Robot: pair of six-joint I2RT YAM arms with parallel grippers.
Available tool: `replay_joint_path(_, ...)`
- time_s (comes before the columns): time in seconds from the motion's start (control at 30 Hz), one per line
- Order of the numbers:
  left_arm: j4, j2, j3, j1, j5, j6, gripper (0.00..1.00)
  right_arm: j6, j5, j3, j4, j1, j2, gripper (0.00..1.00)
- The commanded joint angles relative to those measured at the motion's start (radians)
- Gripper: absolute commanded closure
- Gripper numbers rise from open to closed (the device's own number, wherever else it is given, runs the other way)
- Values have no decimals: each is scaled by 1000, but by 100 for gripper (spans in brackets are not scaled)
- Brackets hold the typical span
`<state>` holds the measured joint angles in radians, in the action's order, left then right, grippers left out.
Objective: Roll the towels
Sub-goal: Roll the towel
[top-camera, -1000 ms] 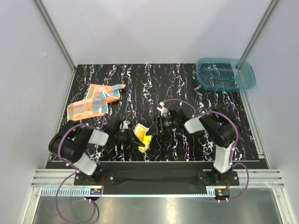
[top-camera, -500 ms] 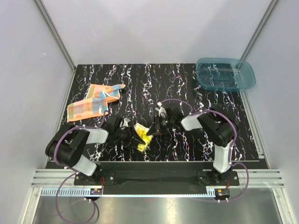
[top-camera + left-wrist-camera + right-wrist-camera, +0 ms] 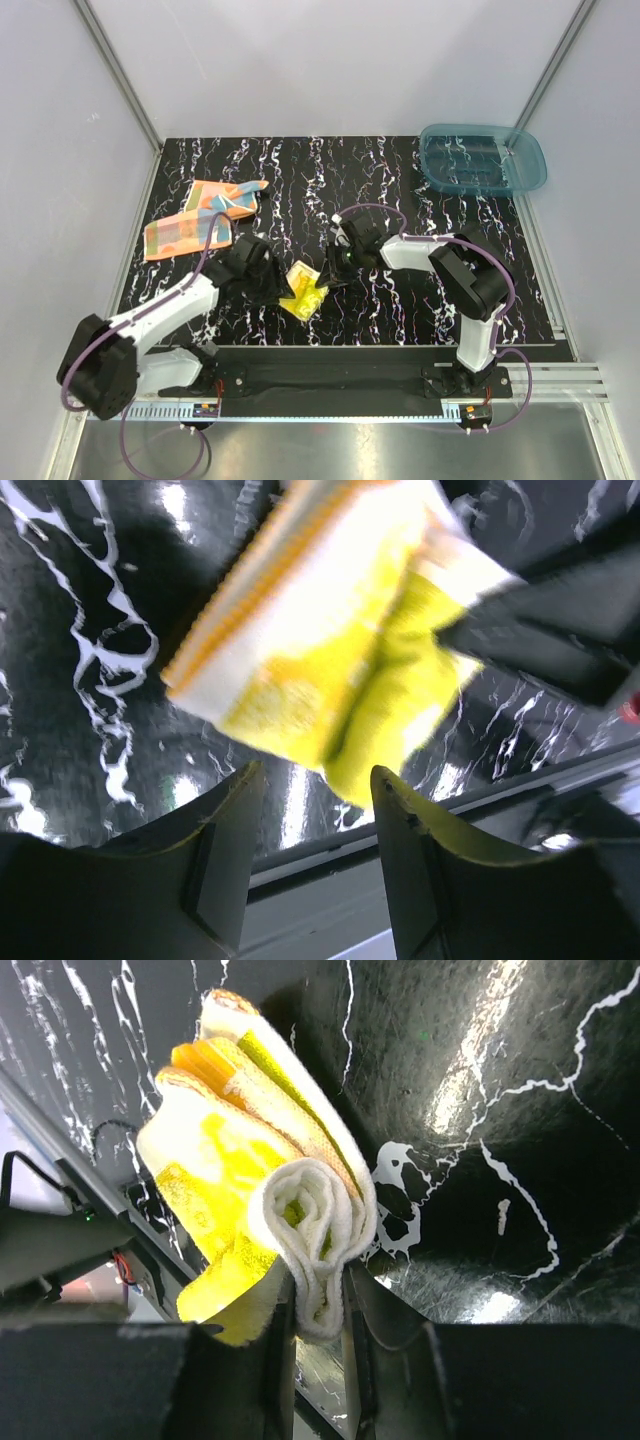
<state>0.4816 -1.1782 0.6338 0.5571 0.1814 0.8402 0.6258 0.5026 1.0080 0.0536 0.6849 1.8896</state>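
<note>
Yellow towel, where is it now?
Top view: yellow towel at the front middle of the table, its rolled end pinched by the right gripper, the open left gripper on its other side.

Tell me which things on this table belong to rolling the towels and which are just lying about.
Part of the job: yellow towel; orange towel.
Just lying about: bin.
</note>
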Motion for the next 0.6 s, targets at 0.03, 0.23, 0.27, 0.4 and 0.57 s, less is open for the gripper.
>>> replay_joint_path(0.03, 115, 91, 104, 169, -333, -52, 47, -32, -122, 30, 164, 22, -1, 83)
replay_joint_path(0.23, 123, 28, 211, 369, -529, -99, 46, -29, -127, 70, 212, 30, 20, 83)
replay_joint_path(0.27, 124, 9, 225, 426, -574, -110, 46, -31, -125, 76, 218, 30, 23, 83)
replay_joint_path(0.4, 137, -137, 296, 529, -643, -119, 46, -32, -127, 84, 229, 30, 25, 83)
replay_joint_path(0.57, 147, -283, 385, 598, -668, -113, 45, -40, -131, 89, 239, 31, 26, 83)
